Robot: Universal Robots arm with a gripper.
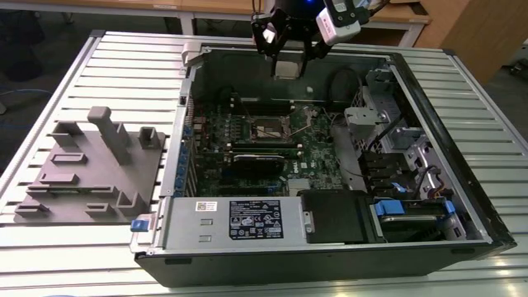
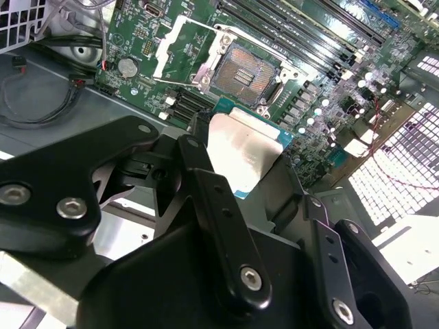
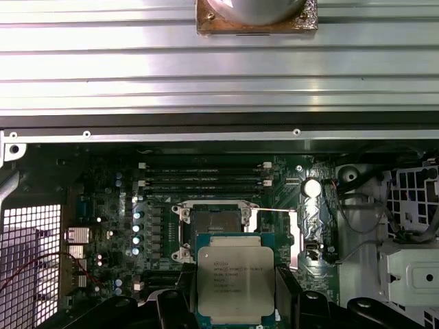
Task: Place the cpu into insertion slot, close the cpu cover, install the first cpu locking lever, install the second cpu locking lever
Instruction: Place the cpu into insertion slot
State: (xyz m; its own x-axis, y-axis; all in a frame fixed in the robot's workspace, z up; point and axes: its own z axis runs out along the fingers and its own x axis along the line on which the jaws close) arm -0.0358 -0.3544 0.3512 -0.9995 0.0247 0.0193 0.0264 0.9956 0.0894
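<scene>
Bright overhead light, perhaps mild glare

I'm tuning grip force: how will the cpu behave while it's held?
Probably stiff: the cpu sits flat, without sagging, held at its edges by the gripper. Its smooth metal top looks slippery, so an edge grip may slide. It is thin and small, so likely light.

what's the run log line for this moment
gripper: shut on flat square silvery-topped cpu | cpu: aloft over green motherboard, not seated | square tan-gold-pinned insertion slot: empty | thin metal-frame cpu cover: open
</scene>
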